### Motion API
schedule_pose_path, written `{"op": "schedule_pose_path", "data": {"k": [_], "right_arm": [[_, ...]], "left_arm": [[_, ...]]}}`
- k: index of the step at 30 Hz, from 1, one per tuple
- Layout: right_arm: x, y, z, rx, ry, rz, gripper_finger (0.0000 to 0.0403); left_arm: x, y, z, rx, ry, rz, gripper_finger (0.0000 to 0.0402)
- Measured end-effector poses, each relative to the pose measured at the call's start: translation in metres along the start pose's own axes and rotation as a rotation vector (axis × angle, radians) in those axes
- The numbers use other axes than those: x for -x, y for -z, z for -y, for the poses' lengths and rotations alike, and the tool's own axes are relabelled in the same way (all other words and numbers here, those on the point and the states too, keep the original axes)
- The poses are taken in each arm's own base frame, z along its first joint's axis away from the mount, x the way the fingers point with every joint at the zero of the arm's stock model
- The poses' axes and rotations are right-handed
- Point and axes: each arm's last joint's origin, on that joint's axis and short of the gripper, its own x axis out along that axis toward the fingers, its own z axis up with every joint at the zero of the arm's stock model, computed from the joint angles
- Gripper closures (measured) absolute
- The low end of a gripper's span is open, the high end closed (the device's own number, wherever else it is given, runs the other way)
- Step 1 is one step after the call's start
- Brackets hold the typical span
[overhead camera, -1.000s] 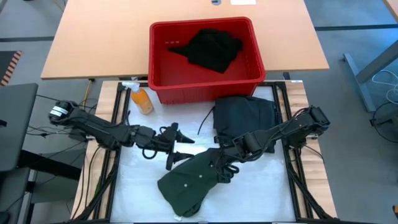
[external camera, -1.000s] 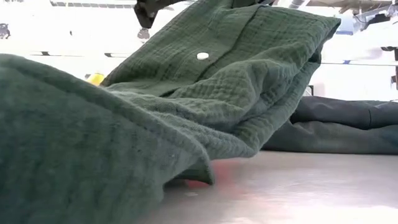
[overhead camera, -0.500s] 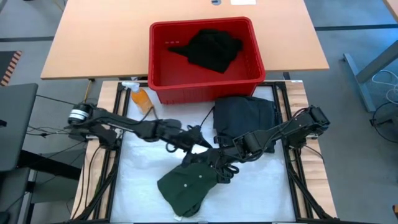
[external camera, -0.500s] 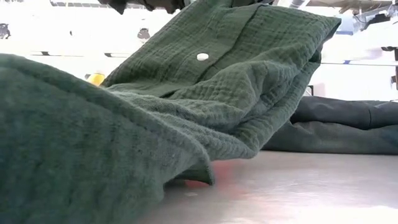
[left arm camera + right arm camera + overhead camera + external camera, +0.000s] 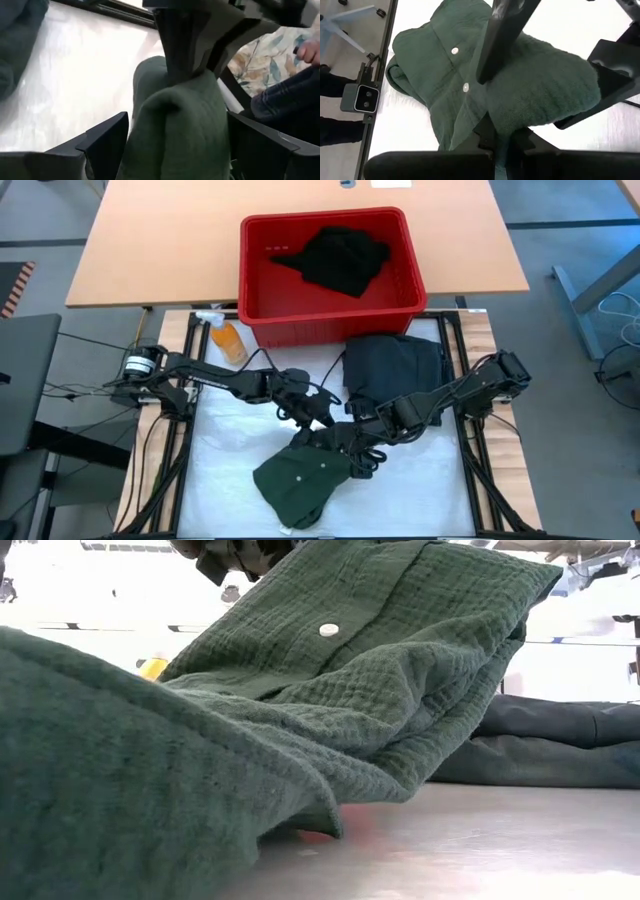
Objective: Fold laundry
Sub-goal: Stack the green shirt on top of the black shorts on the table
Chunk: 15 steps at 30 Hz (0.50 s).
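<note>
Shirt (image 5: 300, 480): a green buttoned garment lay crumpled on the white table (image 5: 440, 490), at its front middle; one edge was lifted toward the two grippers.
Right gripper (image 5: 352, 442): reached in from the right, its fingers pinched together on a fold of the shirt and holding that fold up off the table.
Left gripper (image 5: 318, 416): came in from the left with fingers spread wide, one on each side of the raised fold, just beside the right gripper; not closed on the cloth.
Dark garment (image 5: 392, 365): lay folded flat on the table, between the shirt and the basket.
Basket (image 5: 255, 280): red, at the table's far edge, with black cloth (image 5: 340, 258) heaped inside.
Bottle (image 5: 226, 338): orange, standing near the basket's left corner.
Buttons (image 5: 454, 50): white, showing on the shirt's front.
</note>
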Motion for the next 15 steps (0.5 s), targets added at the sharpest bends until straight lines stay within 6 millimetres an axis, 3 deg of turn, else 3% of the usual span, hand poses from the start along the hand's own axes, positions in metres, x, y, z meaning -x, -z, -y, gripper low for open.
{"op": "schedule_pose_path", "data": {"k": [9, 15], "right_arm": [[-0.0001, -0.0003, 0.0006, -0.004, 0.001, 0.001, 0.0370], [0.0002, 0.0004, -0.0014, 0.000, -0.003, 0.001, 0.0370]], "left_arm": [[-0.0015, -0.0002, 0.0026, -0.005, -0.008, 0.012, 0.0097], [-0.0061, 0.0027, 0.0091, -0.046, -0.058, 0.021, 0.0173]]}}
